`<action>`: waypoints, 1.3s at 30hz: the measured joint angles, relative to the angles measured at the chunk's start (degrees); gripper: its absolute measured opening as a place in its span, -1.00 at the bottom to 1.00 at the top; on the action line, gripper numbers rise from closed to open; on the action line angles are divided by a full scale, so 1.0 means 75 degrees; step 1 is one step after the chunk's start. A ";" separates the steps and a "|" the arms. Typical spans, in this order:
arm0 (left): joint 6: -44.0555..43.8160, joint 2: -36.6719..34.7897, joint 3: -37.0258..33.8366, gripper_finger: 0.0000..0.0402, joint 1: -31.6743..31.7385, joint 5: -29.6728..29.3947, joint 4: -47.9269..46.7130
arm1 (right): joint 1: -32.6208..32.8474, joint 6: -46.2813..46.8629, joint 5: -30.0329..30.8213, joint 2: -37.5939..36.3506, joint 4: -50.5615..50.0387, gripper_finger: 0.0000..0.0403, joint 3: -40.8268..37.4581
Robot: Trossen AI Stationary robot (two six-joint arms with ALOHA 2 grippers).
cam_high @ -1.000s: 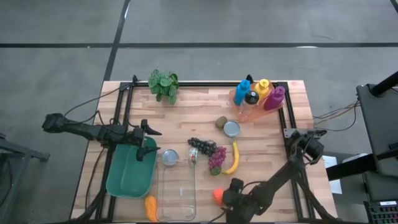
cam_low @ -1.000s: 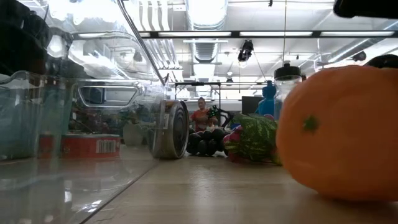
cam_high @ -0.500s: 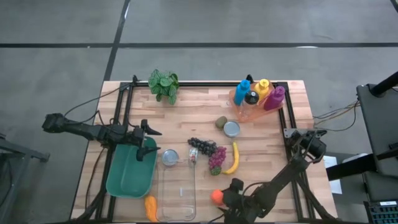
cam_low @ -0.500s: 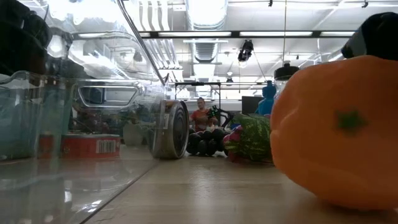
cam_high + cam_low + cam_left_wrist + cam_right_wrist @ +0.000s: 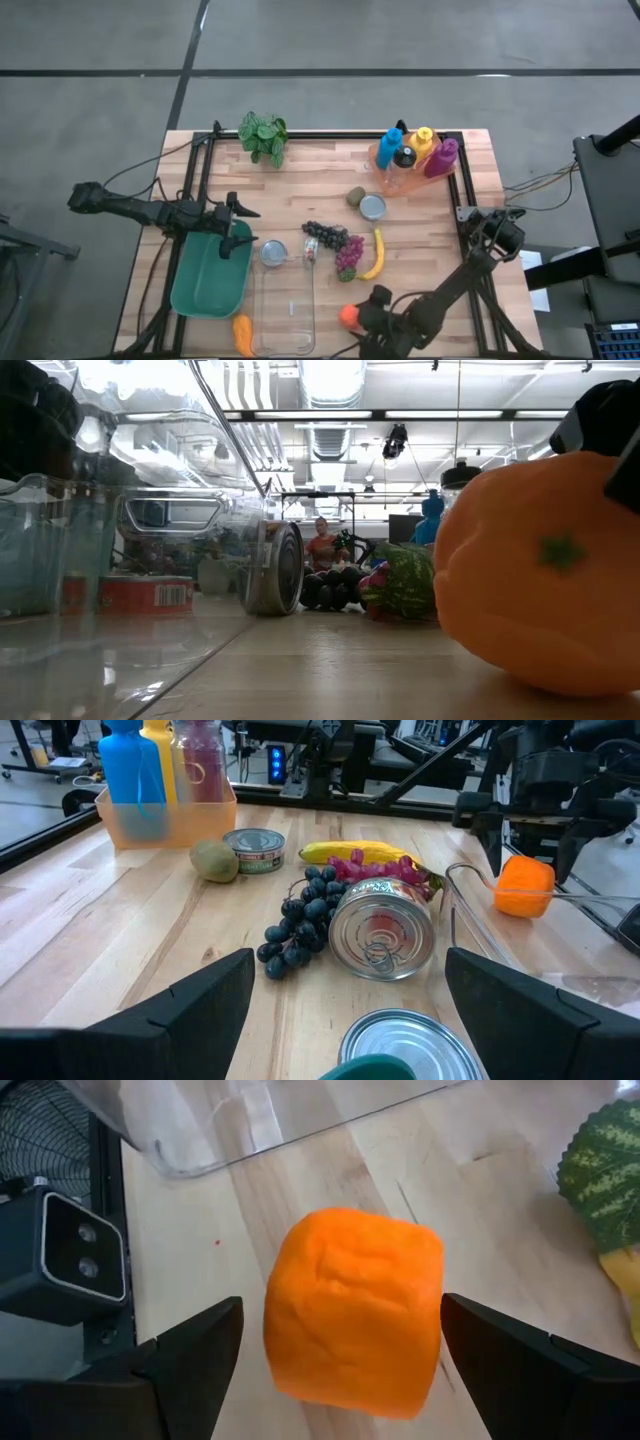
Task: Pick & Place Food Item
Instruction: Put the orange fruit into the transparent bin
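An orange fruit (image 5: 352, 1312) rests on the wooden table near its front edge, right of a clear container (image 5: 284, 310). My right gripper (image 5: 358, 316) stands open around it, slanting down from the table's right, one finger on each side. The fruit also fills the right of the low view (image 5: 535, 575). My left gripper (image 5: 236, 222) waits open over the far rim of a green bin (image 5: 205, 280). My right gripper has one fingertip (image 5: 452, 1308) right at the fruit's side (image 5: 432, 1305), and a gap shows on the other side. Whether that fingertip touches the fruit, I cannot tell. The fruit sits on the table.
Mid-table lie dark grapes (image 5: 325, 236), a banana (image 5: 376, 255), red grapes (image 5: 348, 258), two cans (image 5: 273, 252) and a flat tin (image 5: 372, 207) beside a kiwi (image 5: 355, 196). A tray of bottles (image 5: 412, 155) and a plant (image 5: 263, 137) stand at the back. An orange vegetable (image 5: 242, 335) lies front left.
My right gripper has risen a little and tipped. The orange fruit has rolled slightly toward the table's near edge, and its stem mark has turned about. Over the last half second both have kept still.
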 joint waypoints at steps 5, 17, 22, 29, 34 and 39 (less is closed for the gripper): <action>0.0000 -0.0001 -0.0001 0.67 0.0000 0.0000 0.0000 | -0.0028 -0.0012 0.0007 0.0000 0.0005 0.66 -0.0003; 0.0000 0.0000 -0.0001 0.67 0.0000 -0.0001 0.0000 | -0.0022 -0.0251 -0.0019 0.0000 0.0308 0.66 -0.0009; 0.0000 -0.0003 -0.0002 0.67 0.0000 0.0000 0.0000 | -0.0034 -0.0253 -0.0013 0.0000 0.0308 0.66 -0.0009; 0.0000 0.0000 0.0000 0.67 0.0000 -0.0001 0.0000 | -0.0046 -0.0269 0.0004 0.0000 0.0311 0.51 -0.0009; 0.0000 -0.0001 0.0000 0.67 0.0000 -0.0001 0.0000 | -0.0046 -0.0271 0.0004 0.0000 0.0315 0.25 -0.0009; 0.0000 -0.0001 -0.0002 0.67 0.0000 -0.0001 0.0000 | -0.0043 -0.0272 0.0007 -0.0003 0.0320 0.11 -0.0009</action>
